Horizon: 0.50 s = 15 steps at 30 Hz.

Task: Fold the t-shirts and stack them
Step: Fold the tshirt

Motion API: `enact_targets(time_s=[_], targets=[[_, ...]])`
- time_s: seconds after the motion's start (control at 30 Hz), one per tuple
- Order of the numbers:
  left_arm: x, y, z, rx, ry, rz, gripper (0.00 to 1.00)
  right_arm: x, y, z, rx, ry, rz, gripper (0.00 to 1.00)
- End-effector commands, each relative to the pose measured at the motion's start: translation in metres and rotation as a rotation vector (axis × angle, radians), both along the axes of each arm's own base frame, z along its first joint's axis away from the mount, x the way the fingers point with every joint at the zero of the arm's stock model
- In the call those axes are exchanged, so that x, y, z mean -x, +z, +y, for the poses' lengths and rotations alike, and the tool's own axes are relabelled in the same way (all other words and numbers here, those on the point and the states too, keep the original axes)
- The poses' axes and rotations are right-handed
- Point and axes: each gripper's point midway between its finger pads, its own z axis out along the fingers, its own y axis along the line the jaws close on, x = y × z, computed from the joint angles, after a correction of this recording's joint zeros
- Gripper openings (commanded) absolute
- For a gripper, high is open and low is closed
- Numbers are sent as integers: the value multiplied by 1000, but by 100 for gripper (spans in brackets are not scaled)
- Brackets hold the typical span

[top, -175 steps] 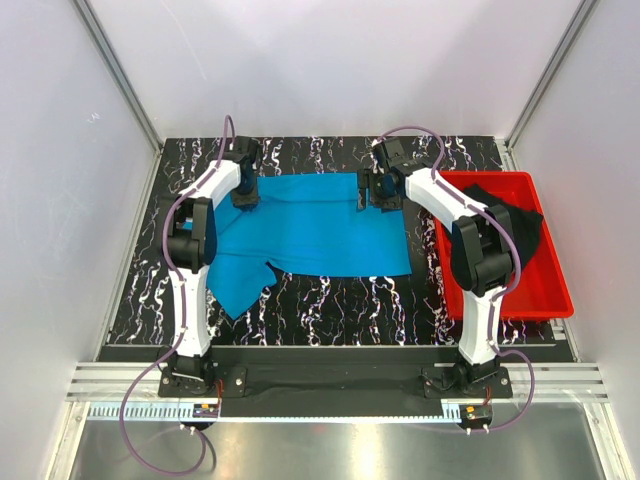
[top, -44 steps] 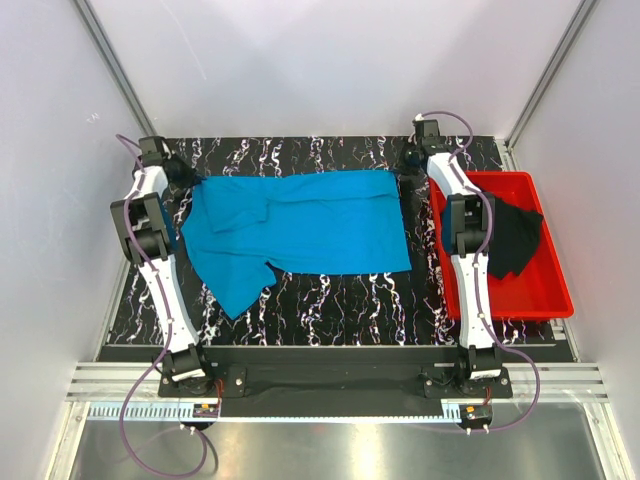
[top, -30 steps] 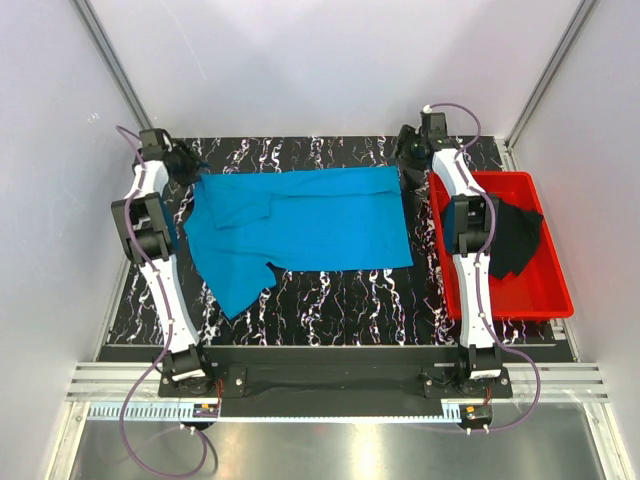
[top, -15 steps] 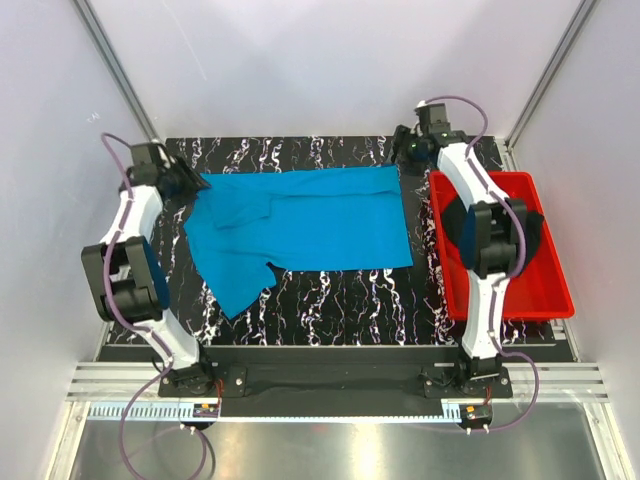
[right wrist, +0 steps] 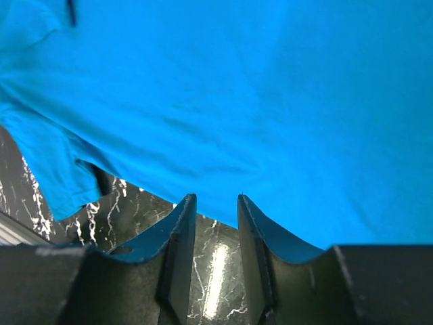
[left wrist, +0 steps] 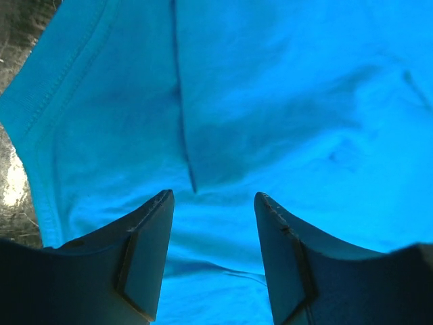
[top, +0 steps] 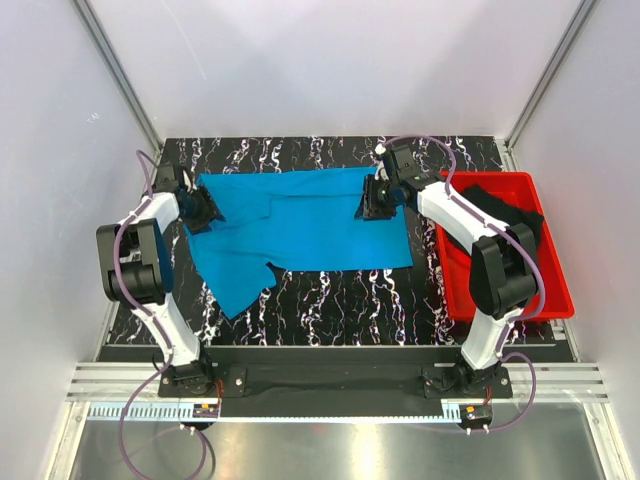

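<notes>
While in tray (top: 553,296) (red), black shirt (top: 525,215)

The left arm (top: 172,320) and right arm (top: 445,205) have white shells, black joints, thin purple cables (top: 415,138) and black bases (top: 185,375) at 6 o'clock. The left gripper (left wrist: 211,203) and right gripper (right wrist: 215,200) have dark wedge-shaped fingers.
</notes>
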Motion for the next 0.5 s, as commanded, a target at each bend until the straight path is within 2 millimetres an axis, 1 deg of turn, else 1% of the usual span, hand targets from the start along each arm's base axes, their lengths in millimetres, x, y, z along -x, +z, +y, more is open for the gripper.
enact_targets(time_s=[0.0, 0.03, 0.2, 0.23, 0.3, 0.43, 0.47], targets=[[-15, 2, 3, -25, -23, -33, 54, -7, 33, 1, -40, 3, -107, 38], [-16, 2, -1, -11, -31, -38, 54, -8, 34, 1, -42, 5, -111, 38], [-25, 2, -4, 7, -56, -54, 55, -9, 36, 4, -58, 7, -116, 36], [-24, -4, -6, 20, -62, -40, 54, -10, 36, 4, -61, 6, -116, 36], [-23, -7, -8, 35, -63, -34, 54, -10, 33, 5, -61, 7, -110, 35], [-31, -1, -8, 27, -72, -72, 54, -10, 31, 8, -74, 8, -104, 34], [-31, -4, -8, 28, -73, -65, 54, -10, 29, 8, -75, 9, -98, 33]])
